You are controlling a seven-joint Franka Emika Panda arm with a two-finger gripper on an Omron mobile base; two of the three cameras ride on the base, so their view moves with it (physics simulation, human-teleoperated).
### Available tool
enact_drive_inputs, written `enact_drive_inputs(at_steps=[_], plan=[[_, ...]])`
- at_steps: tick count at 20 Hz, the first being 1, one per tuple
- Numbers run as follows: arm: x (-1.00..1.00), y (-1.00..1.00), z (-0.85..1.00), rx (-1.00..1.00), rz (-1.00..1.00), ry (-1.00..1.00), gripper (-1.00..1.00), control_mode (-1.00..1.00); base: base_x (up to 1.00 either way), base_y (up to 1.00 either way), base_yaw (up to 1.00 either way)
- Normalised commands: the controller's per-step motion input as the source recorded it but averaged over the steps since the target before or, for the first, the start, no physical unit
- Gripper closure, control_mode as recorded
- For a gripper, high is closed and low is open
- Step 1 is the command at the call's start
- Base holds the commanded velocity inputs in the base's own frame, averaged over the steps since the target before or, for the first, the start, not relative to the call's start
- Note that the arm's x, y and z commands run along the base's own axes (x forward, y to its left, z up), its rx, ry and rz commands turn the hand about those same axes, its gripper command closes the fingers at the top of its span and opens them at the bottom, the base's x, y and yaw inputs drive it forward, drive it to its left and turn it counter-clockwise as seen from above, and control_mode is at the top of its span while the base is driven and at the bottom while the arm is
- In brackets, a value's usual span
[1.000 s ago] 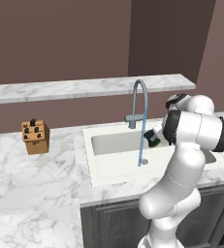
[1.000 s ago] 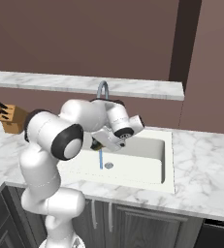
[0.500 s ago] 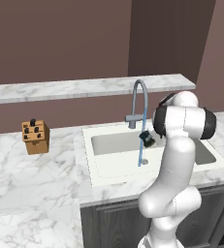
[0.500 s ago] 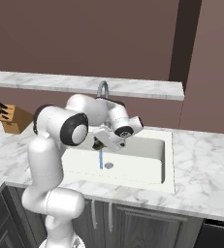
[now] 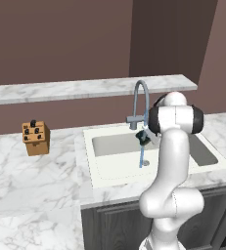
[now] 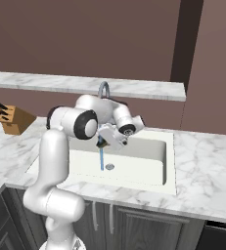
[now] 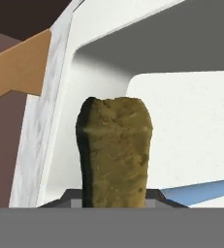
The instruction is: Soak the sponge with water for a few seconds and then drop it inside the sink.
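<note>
1 sponge [image 7: 114, 152] sits clamped between the fingers of the gripper [image 5: 143, 137], held over the sink [image 5: 101, 170] just under the tap [image 5: 140, 100]. the water [image 5: 142, 156] runs as a thin blue stream from beside the sponge down to the basin floor near the drain [image 6: 109, 167]. in the hand view the sponge stands up from the fingertips, yellow-green with a dark edge. a knife block [image 5: 35, 138] stands on the counter [image 5: 31, 185], well apart to the left.
</note>
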Motion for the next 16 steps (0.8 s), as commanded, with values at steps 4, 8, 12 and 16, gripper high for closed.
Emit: enact_drive_inputs(at_steps=[4,8,12,16], plan=[[0.01,-0.03,-0.02,0.07,0.00,0.02,1.00,-1.00,0.00,0.00,0.00],[-0.38,-0.22,0.00,0.14,0.00,0.00,1.00,-1.00,0.00,0.00,0.00],[-0.36,-0.14,0.00,0.15,0.01,0.00,1.00,-1.00,0.00,0.00,0.00],[0.00,0.01,0.00,0.02,0.02,0.00,1.00,-1.00,0.00,0.00,0.00]])
